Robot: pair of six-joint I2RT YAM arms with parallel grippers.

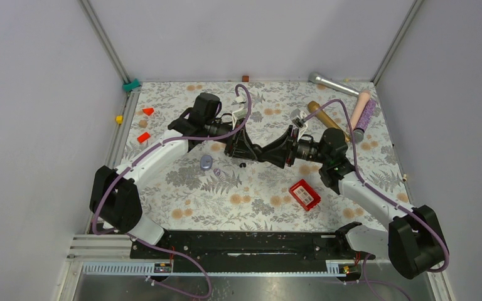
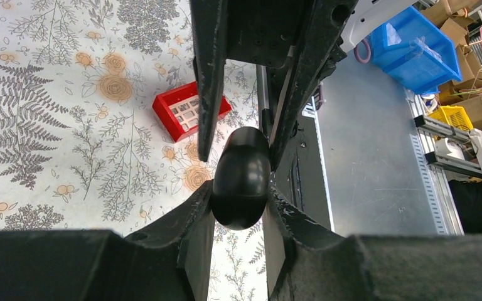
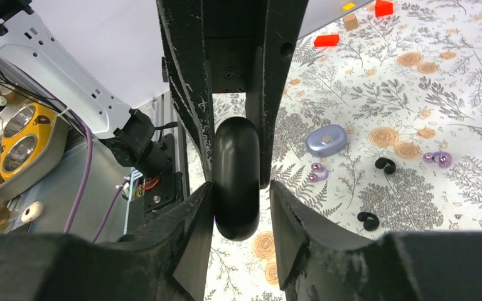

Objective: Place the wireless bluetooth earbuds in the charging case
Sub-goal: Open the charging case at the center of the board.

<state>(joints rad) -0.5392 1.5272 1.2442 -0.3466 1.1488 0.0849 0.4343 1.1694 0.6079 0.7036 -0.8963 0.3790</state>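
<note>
Claws first: the left claw is clamped tight on the black charging case and holds it in the air above the worktop. The right claw meets the case from the opposite end, partly open, with one pad touching and the other a sliver clear. The shell looks hard, smooth and probably slippery. Beyond it on the cloth lie the black earbuds and the purple earbuds, near the purple case. These buds should be featherlight and glossy, apt to roll or squirt free, so pinch each gently across its rounded body.
</note>
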